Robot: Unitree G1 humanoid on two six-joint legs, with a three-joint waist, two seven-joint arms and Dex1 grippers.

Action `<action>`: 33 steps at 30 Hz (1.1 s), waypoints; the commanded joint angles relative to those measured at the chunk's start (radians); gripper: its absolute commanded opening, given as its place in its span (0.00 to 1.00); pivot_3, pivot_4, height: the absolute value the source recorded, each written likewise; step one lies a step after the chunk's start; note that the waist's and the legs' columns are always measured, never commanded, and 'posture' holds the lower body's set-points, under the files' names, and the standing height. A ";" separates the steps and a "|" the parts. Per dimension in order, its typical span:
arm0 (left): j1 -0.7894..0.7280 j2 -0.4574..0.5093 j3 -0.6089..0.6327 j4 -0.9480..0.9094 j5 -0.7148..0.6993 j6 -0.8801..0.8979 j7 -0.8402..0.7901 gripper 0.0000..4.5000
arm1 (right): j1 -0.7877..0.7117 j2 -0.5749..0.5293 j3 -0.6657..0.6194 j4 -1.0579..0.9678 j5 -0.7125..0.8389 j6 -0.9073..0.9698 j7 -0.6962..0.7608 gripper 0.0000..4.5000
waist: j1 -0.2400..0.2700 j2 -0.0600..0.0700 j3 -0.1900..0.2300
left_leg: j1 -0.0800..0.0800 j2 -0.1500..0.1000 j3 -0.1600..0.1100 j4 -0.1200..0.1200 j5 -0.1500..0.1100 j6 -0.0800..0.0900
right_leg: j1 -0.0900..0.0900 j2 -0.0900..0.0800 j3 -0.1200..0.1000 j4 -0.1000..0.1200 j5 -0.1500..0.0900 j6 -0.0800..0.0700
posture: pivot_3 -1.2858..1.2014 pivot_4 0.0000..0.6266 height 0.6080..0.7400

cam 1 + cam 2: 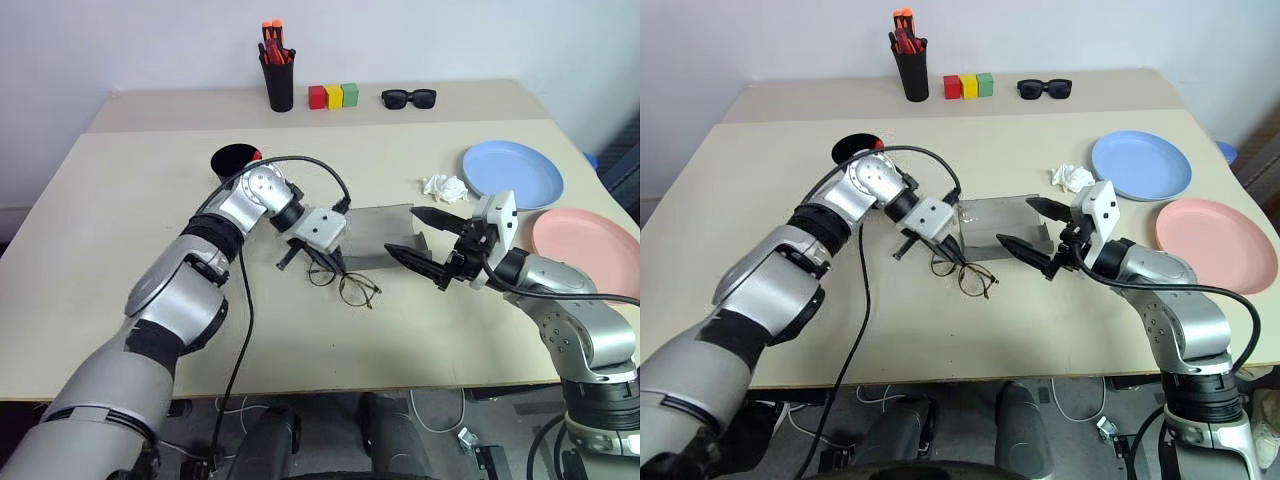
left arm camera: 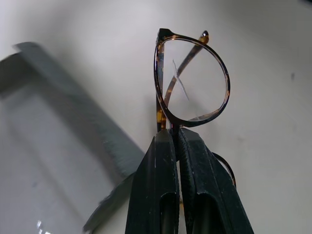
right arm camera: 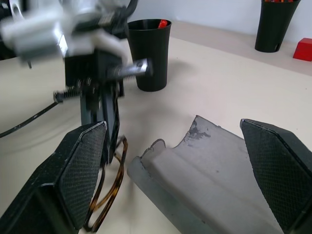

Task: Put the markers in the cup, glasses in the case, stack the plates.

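Observation:
My left gripper (image 1: pixel 322 264) is shut on the rim of the thin wire-rimmed glasses (image 1: pixel 347 286), which hang tilted just above the table; its fingertips (image 2: pixel 170 139) pinch the frame beside one lens. The grey case (image 1: pixel 385 232) lies open just behind the glasses. My right gripper (image 1: pixel 428 246) stands wide open at the case's right end, one finger (image 3: pixel 83 170) on each side of it. The black cup (image 1: pixel 233 161) stands at the left behind my left arm, with the red tip of a marker (image 3: pixel 162 23) showing inside. The light blue plate (image 1: pixel 512 172) and the pink plate (image 1: pixel 588 250) lie side by side at the right.
A crumpled white tissue (image 1: pixel 445 187) lies between the case and the blue plate. At the back stand a black pen pot (image 1: pixel 278 82) with orange-capped pens, three coloured blocks (image 1: pixel 333 96) and black sunglasses (image 1: pixel 408 98). A black cable (image 1: pixel 243 330) hangs from my left arm.

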 commanded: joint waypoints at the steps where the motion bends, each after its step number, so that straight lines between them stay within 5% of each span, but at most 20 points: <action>1: -0.050 0.021 -0.003 -0.055 -0.104 0.127 -0.003 0.01 | -0.023 0.006 -0.015 -0.008 0.011 -0.020 0.000 1.00 | 0.000 0.000 0.000 | 0.000 0.000 0.000 0.000 0.000 0.000 | 0.000 0.000 0.000 0.000 0.000 0.000 | 0.52 0.24 1.00; 11: -0.120 0.006 0.108 0.045 -0.060 0.192 -0.003 0.01 | 0.029 -0.055 -0.117 0.024 0.012 -0.054 0.028 1.00 | 0.004 0.000 0.000 | 0.000 -0.001 0.000 0.000 0.000 0.000 | 0.000 0.000 0.000 0.000 0.000 0.000 | 0.52 0.24 1.00; 27: -0.146 -0.187 0.293 0.256 0.272 0.204 0.458 0.01 | 0.108 -0.074 -0.149 -0.034 0.025 -0.044 -0.002 1.00 | 0.004 -0.001 0.000 | 0.000 -0.001 0.001 0.001 0.000 0.000 | 0.001 0.000 0.000 -0.001 0.000 0.001 | 0.52 0.24 1.00; 33: -0.125 -0.256 0.342 0.269 0.313 0.252 0.504 0.01 | 0.108 -0.072 -0.138 -0.045 0.027 -0.043 -0.017 1.00 | 0.004 -0.001 0.000 | 0.000 -0.002 0.001 0.001 0.000 0.000 | 0.001 -0.001 0.000 -0.001 0.000 0.002 | 0.52 0.24 1.00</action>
